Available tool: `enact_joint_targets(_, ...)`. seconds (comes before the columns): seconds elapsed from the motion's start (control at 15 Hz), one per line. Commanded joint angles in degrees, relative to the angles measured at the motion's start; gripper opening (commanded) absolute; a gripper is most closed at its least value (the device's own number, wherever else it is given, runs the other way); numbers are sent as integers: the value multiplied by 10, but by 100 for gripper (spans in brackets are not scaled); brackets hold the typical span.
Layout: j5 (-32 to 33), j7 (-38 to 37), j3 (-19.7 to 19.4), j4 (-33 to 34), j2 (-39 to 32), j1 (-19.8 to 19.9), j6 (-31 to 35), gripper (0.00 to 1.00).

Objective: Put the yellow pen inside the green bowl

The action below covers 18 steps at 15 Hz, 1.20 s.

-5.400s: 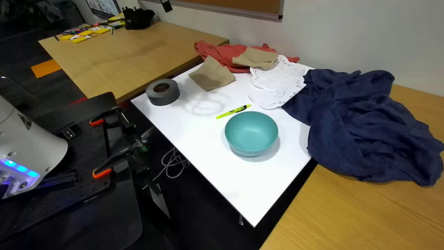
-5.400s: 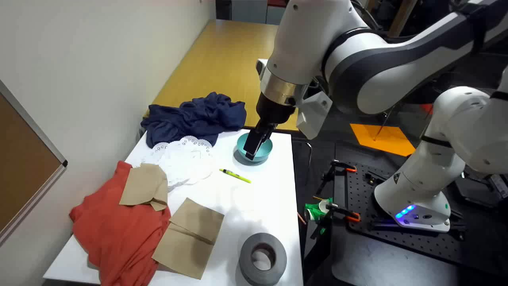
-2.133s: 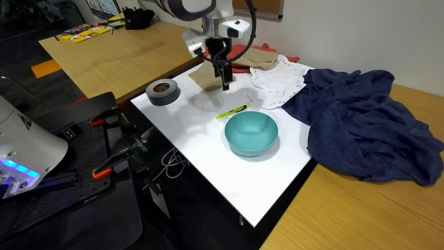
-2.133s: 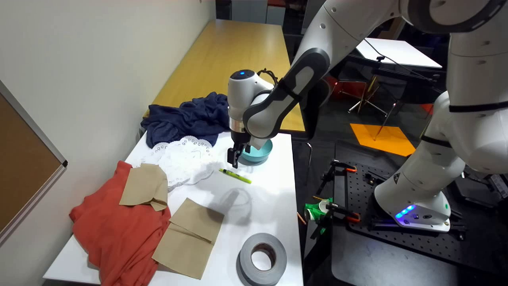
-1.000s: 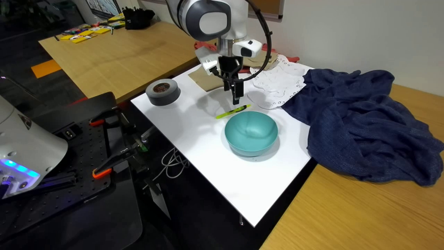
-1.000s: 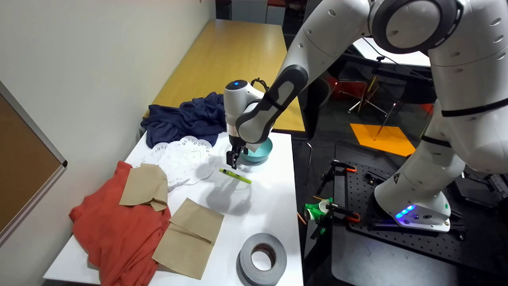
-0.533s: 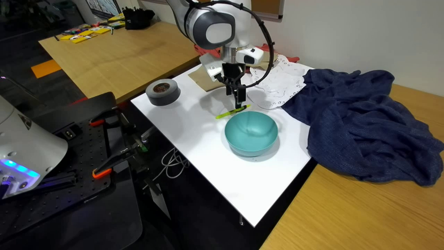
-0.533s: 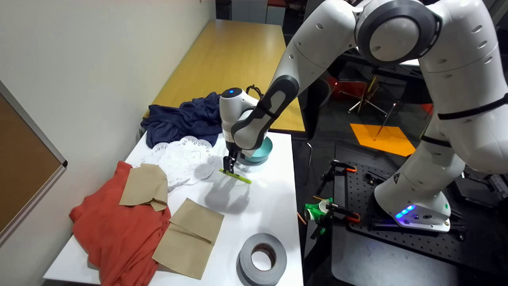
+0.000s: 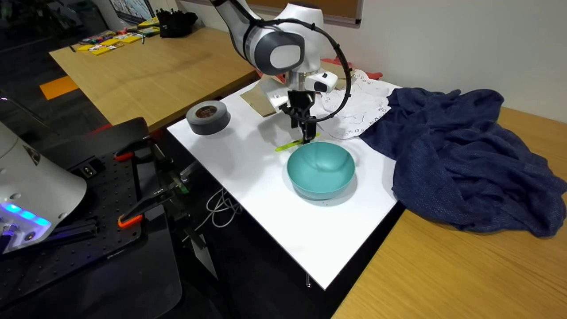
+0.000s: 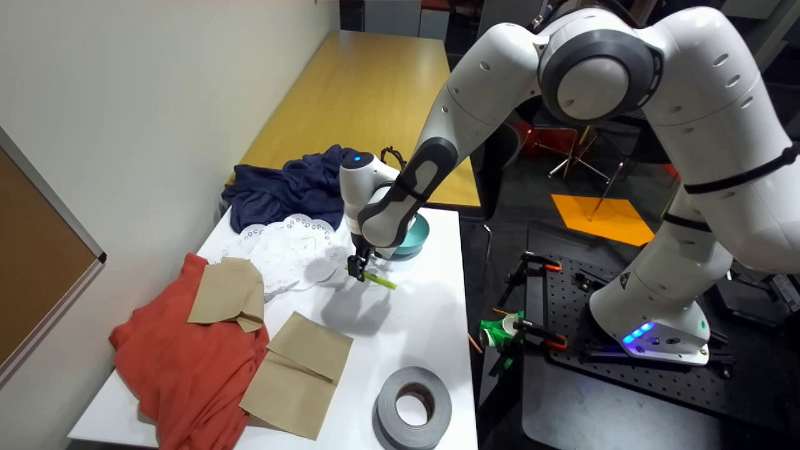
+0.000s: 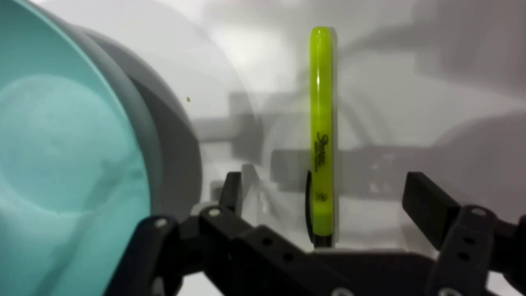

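Yellow pen point(image 11: 321, 102) flat on white tabletop point(image 9: 305, 235), apart from green bowl point(image 11: 70, 144), which sits at its 9 o'clock in wrist view. Glossy yellow-green barrel runs 12-to-6, black print mid-barrel, black clip and end toward 6. Gripper point(image 11: 324, 191) spread around pen, gaps at 3 and 9.

Yellow-green pen point(image 11: 321, 111), plain teal bowl point(image 9: 320, 170), black gripper point(image 11: 324, 189), navy cloth point(image 9: 465, 164)
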State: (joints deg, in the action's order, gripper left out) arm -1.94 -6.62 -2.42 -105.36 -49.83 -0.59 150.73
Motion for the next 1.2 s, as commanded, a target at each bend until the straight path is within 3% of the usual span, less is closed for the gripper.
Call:
enact_joint_targets(0.0,6,-1,-7,30,-25,-6,10,100)
enact_joint_targets(0.07,7,-2,-8,34,-30,-7,11,75)
enact_joint_targets(0.13,7,-2,-9,38,-34,-7,11,74)
enact_joint_targets(0.73,6,-1,-9,61,-51,-7,9,5)
enact_joint_targets(0.8,6,-2,-9,61,-51,-8,9,0)
enact_joint_targets(1.13,-1,-36,-19,-3,12,-27,43,4)
